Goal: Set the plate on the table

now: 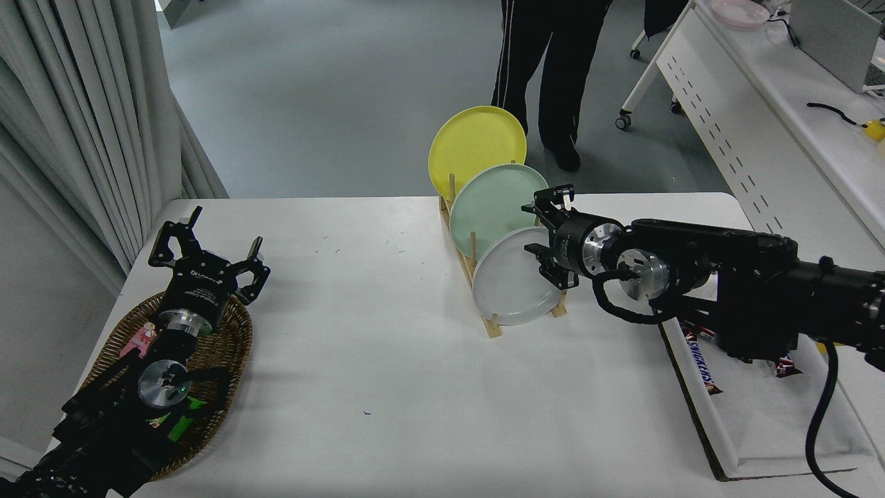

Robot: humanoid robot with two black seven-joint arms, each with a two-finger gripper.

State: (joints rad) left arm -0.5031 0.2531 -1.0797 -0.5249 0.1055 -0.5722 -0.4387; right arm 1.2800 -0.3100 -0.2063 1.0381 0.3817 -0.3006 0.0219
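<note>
The light grey plate [510, 285] stands on edge in the front slot of a wooden rack [492, 325] on the white table [387, 387]. A mint green plate [494, 204] and a yellow plate [473, 146] stand behind it. My right gripper [546, 235] is open, with its fingers spread around the grey plate's upper right rim, one above and one in front. My left gripper [207, 242] is open and parked over a wicker basket at the lower left.
A wicker basket [228, 346] with small items sits under the left arm. A white tray [753, 422] with a Snickers bar [702, 366] lies at the right. A person's legs [546, 76] stand beyond the far edge. A white perforated desk [753, 117] is at the upper right.
</note>
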